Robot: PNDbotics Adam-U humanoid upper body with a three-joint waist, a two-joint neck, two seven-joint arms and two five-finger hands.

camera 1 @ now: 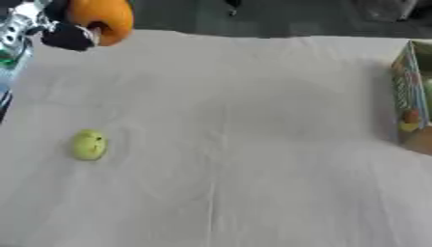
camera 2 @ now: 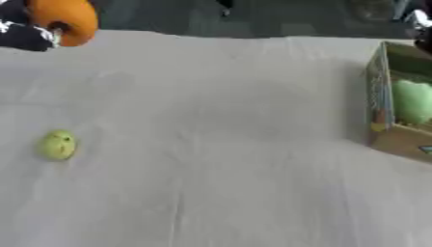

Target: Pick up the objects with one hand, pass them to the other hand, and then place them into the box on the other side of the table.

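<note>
My left hand [camera 1: 69, 34] is raised at the upper left corner, its black fingers curled round a round orange object [camera 1: 103, 18]. A small yellow-green fruit [camera 1: 88, 144] lies on the white tablecloth at the left. At the table's right edge stands the box [camera 2: 381, 96] with printed sides, and a pale green thing [camera 2: 413, 101] lies inside it. A dark and silver part of my right arm [camera 2: 418, 24] shows just above the box at the upper right edge. The hand itself is hard to make out.
A white cloth [camera 1: 236, 144] covers the whole table. Dark floor runs beyond the far edge. Part of my left arm [camera 1: 13, 43] comes down the left side.
</note>
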